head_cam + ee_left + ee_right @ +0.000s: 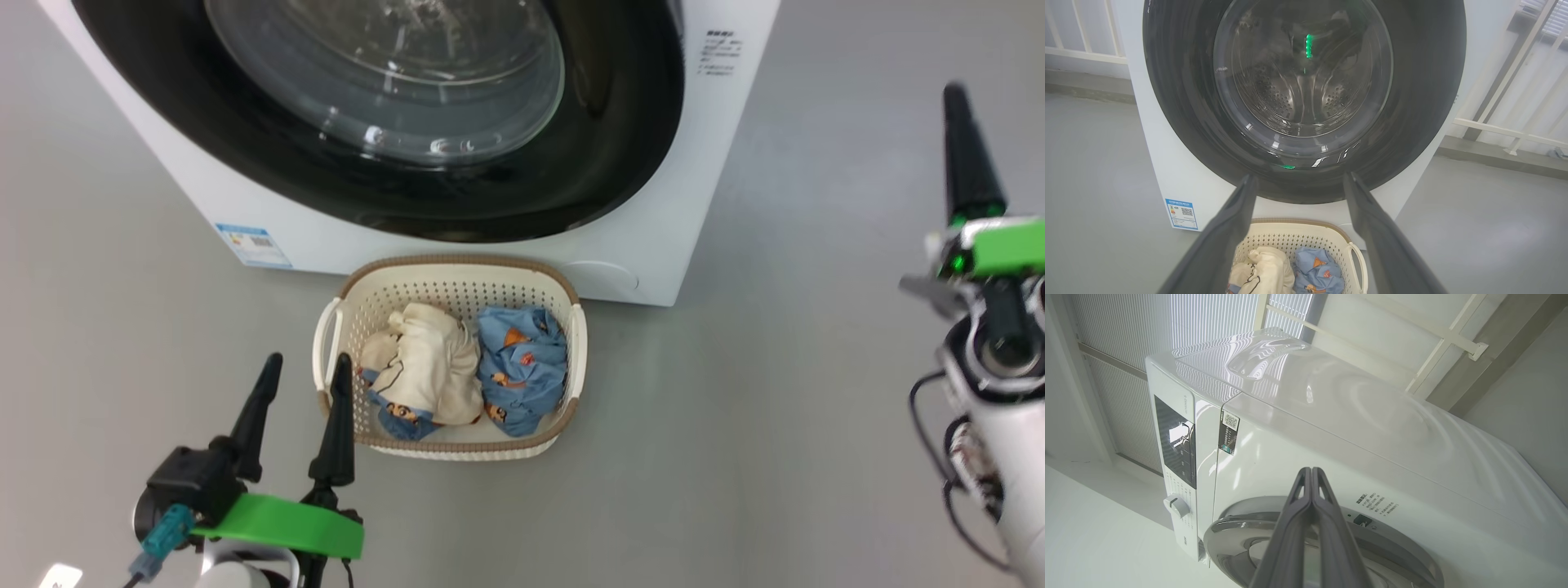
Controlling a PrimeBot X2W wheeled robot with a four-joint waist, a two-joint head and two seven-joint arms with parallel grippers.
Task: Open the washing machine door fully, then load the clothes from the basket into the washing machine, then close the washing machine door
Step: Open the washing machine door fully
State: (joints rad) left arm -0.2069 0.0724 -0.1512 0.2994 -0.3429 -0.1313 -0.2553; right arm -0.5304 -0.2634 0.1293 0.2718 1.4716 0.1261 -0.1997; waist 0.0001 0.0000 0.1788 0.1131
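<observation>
- Left gripper point(308, 361): low at the left of the head view, above the grey floor point(122, 327). Two dark fingers spread wide, gripping nothing. One fingertip overlaps the basket's left edge in that view; contact impossible to judge. In the left wrist view, aimed over the basket toward the bottom of the door.
- Blue label sticker point(253, 245): stuck on the lower left corner of the white front, just above the floor.
- Basket point(457, 278): upright on the floor, close against the foot of the washing machine and directly below the door. One white handle on each short side.
- Clothes: both bunched inside the basket. Cream garment point(429, 367) in the left half, blue garment point(522, 367) in the right half, touching along the middle.
- Washing machine door point(620, 147): slightly ajar, its edge standing off the front. Glossy black frame around a bulging glass bowl point(392, 73); perforated steel drum point(1302, 98) seen through the glass in the left wrist view.
- Washing machine point(718, 204): white and boxy. Dark control panel point(1177, 445) and a knob point(1175, 504) seen in the right wrist view.
- Right gripper point(955, 94): raised at the far right of the head view, well apart from the basket. Fingers pressed tightly together, pinching nothing. In the right wrist view, tips pointed at the white front just above the door's rim; touching or not, impossible to tell.
</observation>
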